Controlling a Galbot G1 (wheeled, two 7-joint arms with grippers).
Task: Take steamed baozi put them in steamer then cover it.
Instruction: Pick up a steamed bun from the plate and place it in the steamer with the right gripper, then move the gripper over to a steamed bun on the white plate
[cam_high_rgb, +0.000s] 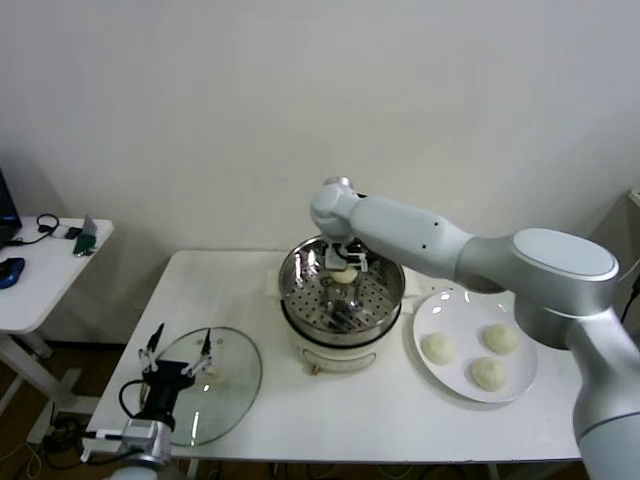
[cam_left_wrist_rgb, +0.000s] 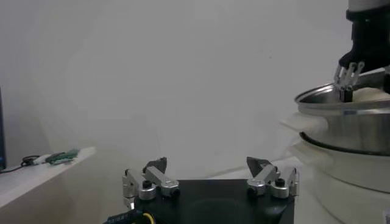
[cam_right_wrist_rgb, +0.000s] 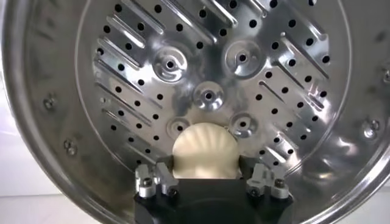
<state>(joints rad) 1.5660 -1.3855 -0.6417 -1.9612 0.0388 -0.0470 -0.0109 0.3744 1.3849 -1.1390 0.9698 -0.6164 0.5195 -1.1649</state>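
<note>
My right gripper (cam_high_rgb: 342, 268) hangs over the steamer (cam_high_rgb: 300, 290), a shiny perforated basket on a white cooker base. It is opening around one cream-white baozi (cam_right_wrist_rgb: 204, 150), resting on the perforated floor (cam_right_wrist_rgb: 244, 79) between the fingers (cam_right_wrist_rgb: 163, 171). That baozi also shows in the head view (cam_high_rgb: 342, 276). Three more baozi (cam_high_rgb: 437, 347), (cam_high_rgb: 500, 338), (cam_high_rgb: 487, 373) lie on the white plate (cam_high_rgb: 455, 305) right of the steamer. The glass cover (cam_high_rgb: 235, 385) lies flat at the table's front left. My left gripper (cam_high_rgb: 180, 350) is open and empty above the cover; it also shows in its wrist view (cam_left_wrist_rgb: 210, 170).
A small white side table (cam_high_rgb: 50, 270) with cables and small items stands at the far left. The white wall is close behind the table. The steamer's rim (cam_left_wrist_rgb: 347, 103) rises beside the left gripper.
</note>
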